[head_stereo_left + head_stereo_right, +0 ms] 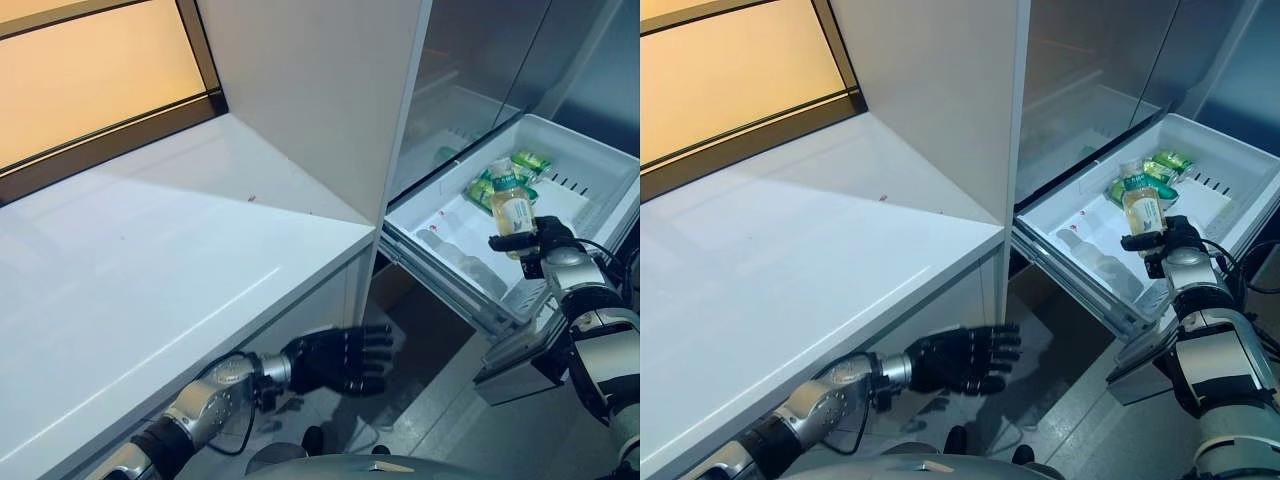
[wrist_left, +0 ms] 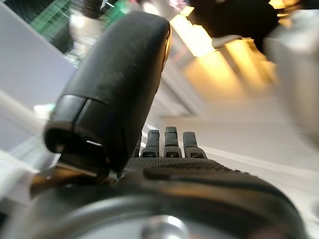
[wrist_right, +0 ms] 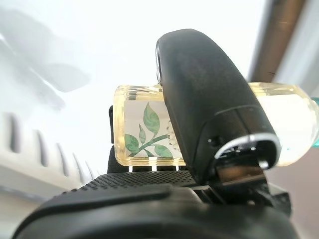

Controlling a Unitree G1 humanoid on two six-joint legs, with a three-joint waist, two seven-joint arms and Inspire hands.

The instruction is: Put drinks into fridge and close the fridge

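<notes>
My right hand [image 1: 538,240] is shut on a pale yellow bottle [image 1: 511,204] with a green leaf label and holds it tilted over the open white fridge drawer [image 1: 455,215]. The right wrist view shows the thumb [image 3: 209,114] across the bottle [image 3: 144,127]. Green drinks [image 1: 530,162] lie at the drawer's far end. My left hand [image 1: 335,358] is open and empty, low down in front of the white counter's face, left of the drawer. The fridge's upper compartment [image 1: 470,60] is shut, its front dark.
A white counter [image 1: 170,250] fills the left side, with a dark-framed window [image 1: 100,70] behind it. A white upright panel [image 1: 320,90] divides counter from fridge. The drawer's front rim [image 1: 450,290] juts out over the grey floor [image 1: 440,400].
</notes>
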